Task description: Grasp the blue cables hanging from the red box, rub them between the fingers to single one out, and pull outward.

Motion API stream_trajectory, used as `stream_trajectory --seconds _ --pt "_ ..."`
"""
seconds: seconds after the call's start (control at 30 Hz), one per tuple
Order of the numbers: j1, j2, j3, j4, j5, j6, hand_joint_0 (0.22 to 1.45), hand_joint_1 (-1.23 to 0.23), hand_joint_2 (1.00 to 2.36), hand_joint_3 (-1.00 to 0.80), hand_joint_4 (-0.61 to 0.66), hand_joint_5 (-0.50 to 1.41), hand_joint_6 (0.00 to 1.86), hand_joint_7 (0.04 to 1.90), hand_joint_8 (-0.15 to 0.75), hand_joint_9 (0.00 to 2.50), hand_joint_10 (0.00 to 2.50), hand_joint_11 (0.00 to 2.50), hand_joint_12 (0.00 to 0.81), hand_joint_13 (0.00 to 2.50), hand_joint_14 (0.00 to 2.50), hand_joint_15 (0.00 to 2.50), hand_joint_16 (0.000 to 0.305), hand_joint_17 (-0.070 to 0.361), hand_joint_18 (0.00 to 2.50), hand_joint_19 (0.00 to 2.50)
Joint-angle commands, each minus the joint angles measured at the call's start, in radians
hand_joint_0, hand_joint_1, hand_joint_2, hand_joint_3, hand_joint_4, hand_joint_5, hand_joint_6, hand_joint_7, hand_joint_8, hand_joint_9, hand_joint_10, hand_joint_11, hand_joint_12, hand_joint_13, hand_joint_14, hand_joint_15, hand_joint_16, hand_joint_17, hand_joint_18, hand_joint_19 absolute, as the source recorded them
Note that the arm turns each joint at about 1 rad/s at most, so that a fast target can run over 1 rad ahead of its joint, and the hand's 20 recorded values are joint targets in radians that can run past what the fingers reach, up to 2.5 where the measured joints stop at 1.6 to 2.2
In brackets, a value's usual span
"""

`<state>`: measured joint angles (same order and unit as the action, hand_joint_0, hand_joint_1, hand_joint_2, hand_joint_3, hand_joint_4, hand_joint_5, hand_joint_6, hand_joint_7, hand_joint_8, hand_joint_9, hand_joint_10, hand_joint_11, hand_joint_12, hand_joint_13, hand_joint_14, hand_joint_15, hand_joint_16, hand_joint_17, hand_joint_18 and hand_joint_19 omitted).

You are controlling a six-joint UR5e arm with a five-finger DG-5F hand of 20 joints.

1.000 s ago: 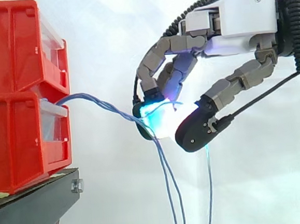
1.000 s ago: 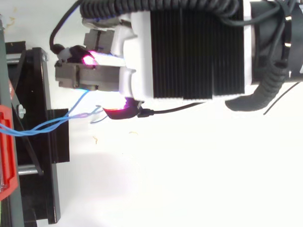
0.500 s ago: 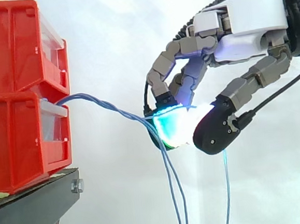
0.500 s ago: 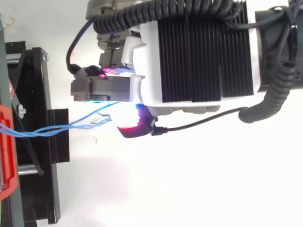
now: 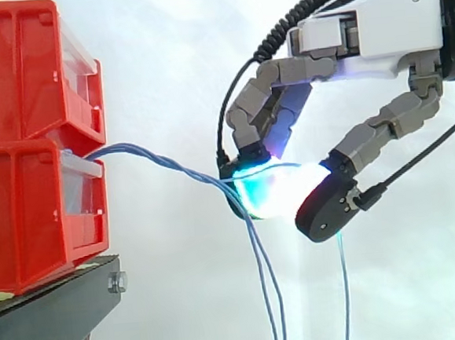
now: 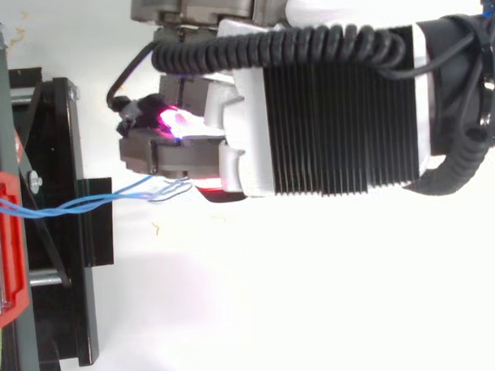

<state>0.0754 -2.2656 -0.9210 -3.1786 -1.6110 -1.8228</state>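
The hand [image 5: 375, 44], fingers curled, pinches blue cables [image 5: 164, 165] from the red box [image 5: 33, 209]; cyan glare hides how many, and their ends drop out of frame.

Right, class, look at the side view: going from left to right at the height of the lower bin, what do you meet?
red bins → blue cables, leading out of the lower bin → robot hand, pinching the cables
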Motion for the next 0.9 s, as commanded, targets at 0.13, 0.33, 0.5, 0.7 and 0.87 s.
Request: stream_trajectory --seconds 0.13,0.33,0.5,0.7,0.87 --pt "0.0 0.0 0.028 -0.001 -0.092 -0.207 0.6 -0.78 1.02 -0.23 0.05 -0.13 0.91 1.02 0.241 0.99 0.02 0.76 0.338 0.82 0.03 0.63 0.042 0.095 0.64 0.5" --pt "-0.002 0.0 0.03 -0.003 -0.119 -0.262 0.6 -0.78 1.02 -0.23 0.05 -0.13 0.91 1.02 0.24 0.99 0.02 0.76 0.339 0.82 0.03 0.63 0.043 0.096 0.64 0.49" --pt "-0.002 0.0 0.028 -0.003 -0.127 -0.29 0.6 -0.78 1.02 -0.23 0.05 -0.13 0.91 1.02 0.241 0.99 0.02 0.75 0.339 0.82 0.03 0.63 0.042 0.095 0.64 0.5" --pt "-0.003 0.0 0.028 -0.004 -0.128 -0.276 0.6 -0.78 1.02 -0.23 0.05 -0.13 0.91 1.02 0.239 0.99 0.02 0.75 0.337 0.82 0.02 0.64 0.042 0.096 0.64 0.49" --pt "-0.009 0.0 0.028 0.003 -0.162 -0.322 0.6 -0.78 1.02 -0.23 0.05 -0.13 0.91 1.02 0.24 0.99 0.02 0.75 0.339 0.82 0.02 0.63 0.042 0.095 0.64 0.5"
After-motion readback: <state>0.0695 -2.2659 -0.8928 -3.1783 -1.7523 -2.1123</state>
